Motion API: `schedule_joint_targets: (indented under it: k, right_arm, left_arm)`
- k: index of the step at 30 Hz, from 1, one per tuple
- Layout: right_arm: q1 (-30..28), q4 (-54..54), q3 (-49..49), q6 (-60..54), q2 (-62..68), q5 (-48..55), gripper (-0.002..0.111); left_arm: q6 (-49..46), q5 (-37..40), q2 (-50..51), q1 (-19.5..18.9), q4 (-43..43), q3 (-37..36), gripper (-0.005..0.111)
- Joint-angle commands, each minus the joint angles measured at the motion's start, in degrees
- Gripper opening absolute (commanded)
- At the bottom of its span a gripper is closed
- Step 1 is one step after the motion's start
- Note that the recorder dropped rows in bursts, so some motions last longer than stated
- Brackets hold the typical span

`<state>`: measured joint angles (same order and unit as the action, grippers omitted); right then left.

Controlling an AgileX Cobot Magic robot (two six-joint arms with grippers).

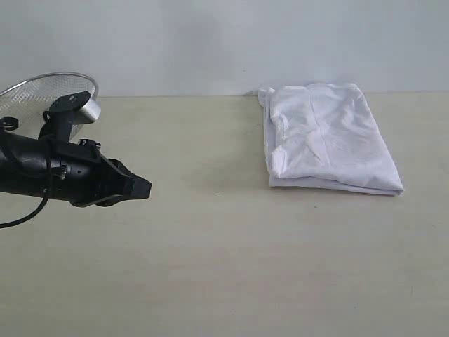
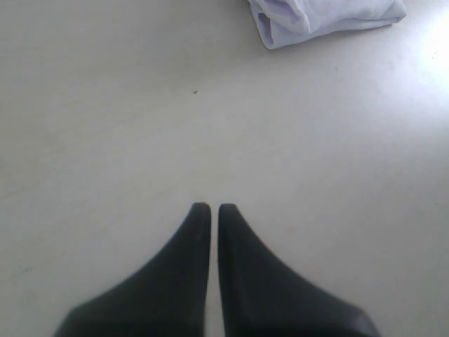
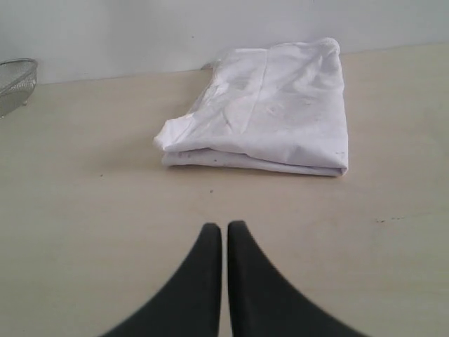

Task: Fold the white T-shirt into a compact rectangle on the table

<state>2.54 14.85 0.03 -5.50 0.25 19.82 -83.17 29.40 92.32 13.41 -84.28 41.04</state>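
Observation:
The white T-shirt [image 1: 326, 137] lies folded into a thick rectangle on the table [image 1: 224, 267], at the back right in the exterior view. It also shows in the right wrist view [image 3: 270, 109] and a corner of it in the left wrist view [image 2: 323, 17]. My left gripper [image 1: 144, 188] hovers over the table's left side, far from the shirt, shut with nothing in it [image 2: 214, 207]. My right gripper [image 3: 225, 226] is shut and empty, a short way in front of the shirt's folded edge; the exterior view does not show it.
A round wire-mesh metal basket [image 1: 49, 91] stands at the back left, behind the left arm, and its rim appears in the right wrist view [image 3: 17, 81]. A pale wall runs along the table's far edge.

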Motion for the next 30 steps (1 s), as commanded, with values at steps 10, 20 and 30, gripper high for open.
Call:
schedule_joint_targets:
  k: [10,20,30]
  right_arm:
    - [-0.2,-13.7,0.0,10.0,-0.2,-1.2,0.0]
    - [-0.2,-11.3,0.0,6.5,-0.2,-0.5,0.0]
    - [-0.2,-11.3,0.0,6.5,-0.2,-0.5,0.0]
  left_arm:
    - [-0.2,-0.1,-0.4,0.3,-0.5,-0.1,0.004]
    - [-0.2,-0.1,-0.4,0.3,-0.5,-0.1,0.004]
    - [-0.2,-0.1,-0.4,0.3,-0.5,-0.1,0.004]
